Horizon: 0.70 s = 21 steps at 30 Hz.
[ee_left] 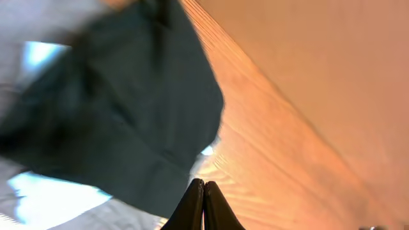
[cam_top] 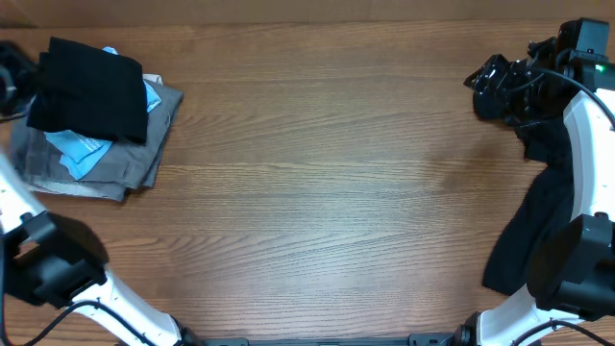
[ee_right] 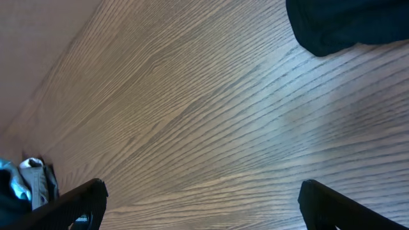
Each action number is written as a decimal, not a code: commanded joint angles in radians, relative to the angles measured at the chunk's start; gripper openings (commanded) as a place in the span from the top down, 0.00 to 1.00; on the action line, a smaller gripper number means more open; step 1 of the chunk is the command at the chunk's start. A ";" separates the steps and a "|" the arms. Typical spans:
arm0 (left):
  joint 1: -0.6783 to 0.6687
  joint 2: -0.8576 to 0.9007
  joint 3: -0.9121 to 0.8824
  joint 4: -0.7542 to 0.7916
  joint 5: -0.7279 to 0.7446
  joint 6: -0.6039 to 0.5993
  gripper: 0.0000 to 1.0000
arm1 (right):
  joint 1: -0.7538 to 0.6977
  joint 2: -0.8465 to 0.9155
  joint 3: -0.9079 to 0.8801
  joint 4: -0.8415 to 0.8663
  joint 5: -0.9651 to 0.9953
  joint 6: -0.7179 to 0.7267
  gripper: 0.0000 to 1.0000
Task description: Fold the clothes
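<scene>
1. Far left of the bench (cam_top: 336, 192): a folded black garment (cam_top: 91, 86) sits on top of a light blue packet (cam_top: 82, 149) and a grey garment (cam_top: 135, 168).
2. My left claw (ee_left: 203, 191) is pinched shut right by that black fabric, nothing between the tips.
3. Far right: a second black garment (cam_top: 538, 221) lies stretched along the edge, partly under my right arm (cam_top: 581, 144).
4. My right claw (ee_right: 201, 191) is spread wide over the wood, empty.

My worktop (cam_top: 327, 192) is brown wood with a fine straight grain, smooth with a low satin sheen. The folded black garment (cam_top: 91, 86) is soft matt cloth, and so is the loose black garment (cam_top: 533, 226). The grey garment (cam_top: 144, 159) looks like smooth woven cloth, also matt. The light blue packet (cam_top: 82, 149) is plastic with a slight shine.
</scene>
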 commanded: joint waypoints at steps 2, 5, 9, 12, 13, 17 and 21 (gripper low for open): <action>-0.054 0.011 -0.028 -0.004 -0.112 0.047 0.96 | 0.001 0.002 -0.002 0.002 0.000 -0.006 0.00; -0.056 0.026 -0.045 -0.007 -0.144 0.046 0.96 | 0.001 0.002 -0.002 0.002 0.000 -0.006 0.00; -0.038 0.055 -0.071 -0.010 -0.180 0.048 0.96 | 0.001 0.002 -0.002 0.002 0.000 -0.006 0.00; -0.022 0.088 -0.097 -0.010 -0.197 0.072 0.96 | 0.001 0.002 -0.002 0.002 0.000 -0.006 0.00; -0.014 0.101 -0.110 -0.011 -0.196 0.072 0.96 | 0.001 0.002 -0.002 0.002 0.000 -0.006 0.00; 0.021 0.142 -0.143 -0.014 -0.220 0.060 0.96 | 0.001 0.002 -0.002 0.002 0.000 -0.006 0.00; 0.073 0.168 -0.145 -0.023 -0.256 0.048 0.96 | 0.001 0.002 -0.002 0.002 0.000 -0.006 0.00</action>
